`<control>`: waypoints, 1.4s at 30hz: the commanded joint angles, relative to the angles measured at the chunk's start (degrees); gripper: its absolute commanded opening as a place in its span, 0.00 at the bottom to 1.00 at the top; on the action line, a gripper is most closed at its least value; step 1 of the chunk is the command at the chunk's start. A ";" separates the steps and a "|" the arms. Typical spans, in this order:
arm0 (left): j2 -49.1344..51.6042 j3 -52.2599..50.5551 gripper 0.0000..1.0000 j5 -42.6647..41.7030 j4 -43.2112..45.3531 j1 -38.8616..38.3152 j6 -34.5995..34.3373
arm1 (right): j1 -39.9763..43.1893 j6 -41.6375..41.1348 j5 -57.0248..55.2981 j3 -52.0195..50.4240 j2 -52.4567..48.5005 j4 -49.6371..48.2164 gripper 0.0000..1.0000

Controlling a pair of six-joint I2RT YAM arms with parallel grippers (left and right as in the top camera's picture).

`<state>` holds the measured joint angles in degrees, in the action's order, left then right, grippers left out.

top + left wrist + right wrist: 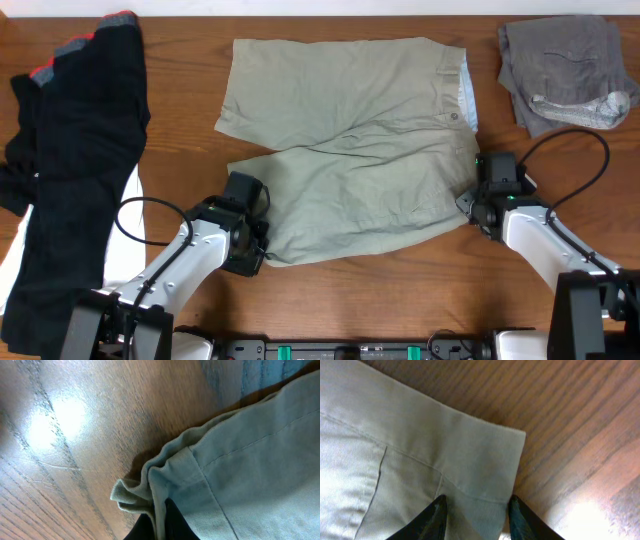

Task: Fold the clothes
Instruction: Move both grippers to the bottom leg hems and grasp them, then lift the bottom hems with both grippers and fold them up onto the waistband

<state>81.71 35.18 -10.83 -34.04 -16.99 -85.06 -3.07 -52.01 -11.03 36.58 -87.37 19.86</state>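
Note:
The khaki-beige shorts (350,150) lie spread flat mid-table, with the waistband, its pale blue lining and the button at the right. My left gripper (255,245) sits at the near left leg hem. In the left wrist view it (159,527) is shut on a bunched fold of that hem (150,485). My right gripper (480,195) is at the near right waistband corner. The right wrist view shows its fingers (432,520) apart, straddling the waistband corner (480,450), so that gripper (476,510) stands open.
Black garments with red-grey trim (80,150) are piled at the left edge, over a white one (132,195). Crumpled grey shorts (565,65) lie at the back right. Bare wood table (180,60) shows around the khaki shorts.

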 commanded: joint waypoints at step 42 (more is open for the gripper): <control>-48.19 7.28 0.06 20.35 -9.20 -0.09 39.21 | 4.66 17.42 8.44 17.27 36.79 46.53 0.01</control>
<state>34.79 40.84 6.00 -42.72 -17.37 -47.48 0.64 -36.18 0.47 51.00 -52.36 65.17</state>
